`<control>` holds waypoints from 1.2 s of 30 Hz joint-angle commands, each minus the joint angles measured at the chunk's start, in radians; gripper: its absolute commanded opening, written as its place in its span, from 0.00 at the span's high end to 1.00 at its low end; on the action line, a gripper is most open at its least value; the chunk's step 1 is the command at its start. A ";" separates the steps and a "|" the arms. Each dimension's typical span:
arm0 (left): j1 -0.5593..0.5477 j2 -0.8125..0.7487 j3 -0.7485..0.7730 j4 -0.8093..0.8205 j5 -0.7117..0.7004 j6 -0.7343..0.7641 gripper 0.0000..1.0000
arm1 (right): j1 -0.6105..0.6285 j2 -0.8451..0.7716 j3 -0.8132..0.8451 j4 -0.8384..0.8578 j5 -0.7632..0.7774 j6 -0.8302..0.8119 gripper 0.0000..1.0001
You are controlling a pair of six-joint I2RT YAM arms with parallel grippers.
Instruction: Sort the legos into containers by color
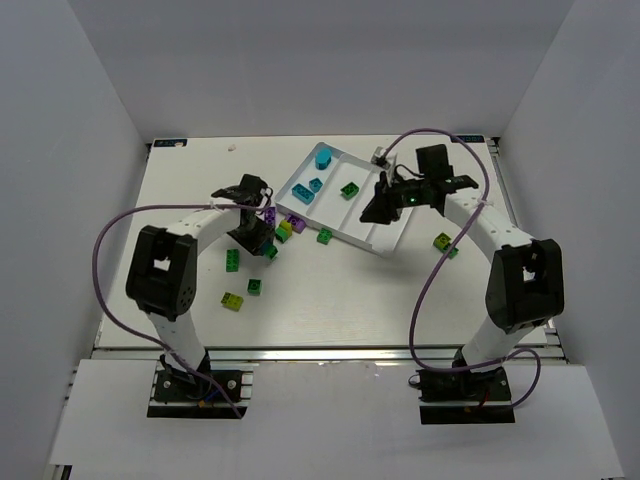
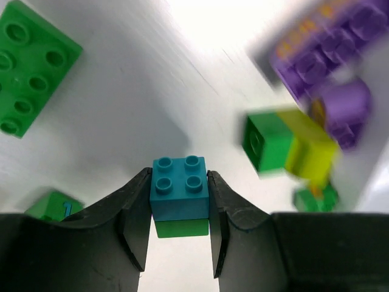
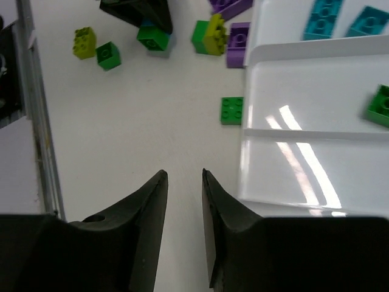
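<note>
My left gripper (image 2: 179, 182) is shut on a cyan brick (image 2: 179, 193) that has a green brick (image 2: 181, 227) stuck under it. In the top view it (image 1: 262, 240) is over the cluster of bricks left of the white tray (image 1: 372, 230). Three cyan bricks (image 1: 315, 185) lie in the tray's far-left compartment and a green brick (image 1: 349, 190) in the one beside it. My right gripper (image 3: 184, 176) is open and empty, over the tray; the top view shows it too (image 1: 378, 212).
Loose bricks lie left of the tray: purple (image 1: 297, 222), yellow-green on green (image 1: 284, 230), green (image 1: 324, 236), green (image 1: 232, 261), green (image 1: 255, 287), yellow-green (image 1: 232, 301). Green bricks (image 1: 442, 241) lie right of the tray. A large green brick (image 2: 30, 67) is near my left gripper.
</note>
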 commanded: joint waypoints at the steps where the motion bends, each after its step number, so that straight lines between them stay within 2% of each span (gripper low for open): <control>1: -0.015 -0.202 -0.069 0.128 0.060 0.118 1.00 | 0.098 0.006 -0.017 -0.074 -0.048 0.018 0.65; 2: -0.024 -0.239 -0.151 0.191 0.127 0.137 1.00 | 0.118 0.012 -0.016 -0.066 -0.037 0.053 0.61; 3: -0.027 -0.276 -0.205 0.365 0.198 0.167 1.00 | 0.164 0.032 -0.010 -0.061 -0.012 0.095 0.57; 4: -0.033 -0.310 -0.261 0.458 0.244 0.166 1.00 | 0.190 0.046 0.001 -0.060 0.056 0.133 0.51; 5: -0.036 -0.362 -0.352 0.541 0.287 0.161 1.00 | 0.213 0.060 0.022 -0.061 0.081 0.188 0.38; 6: -0.043 -0.379 -0.387 0.673 0.335 0.136 1.00 | 0.250 0.090 0.036 -0.058 0.090 0.213 0.35; 9: -0.085 -0.399 -0.428 0.776 0.329 0.112 1.00 | 0.296 0.161 0.110 -0.051 0.089 0.334 0.21; 12: -0.131 -0.374 -0.396 0.810 0.311 0.108 1.00 | 0.341 0.227 0.209 -0.057 0.150 0.475 0.17; 15: -0.156 -0.347 -0.366 0.811 0.303 0.102 1.00 | 0.361 0.284 0.280 -0.080 0.164 0.584 0.17; 17: -0.167 -0.336 -0.358 0.831 0.304 0.091 1.00 | 0.367 0.283 0.257 -0.049 0.170 0.636 0.19; 28: -0.173 -0.327 -0.355 0.854 0.312 0.071 1.00 | 0.381 0.233 0.182 0.040 0.273 0.690 0.39; 36: -0.173 -0.328 -0.372 0.883 0.324 0.040 1.00 | 0.365 0.210 0.170 0.176 0.350 0.759 0.48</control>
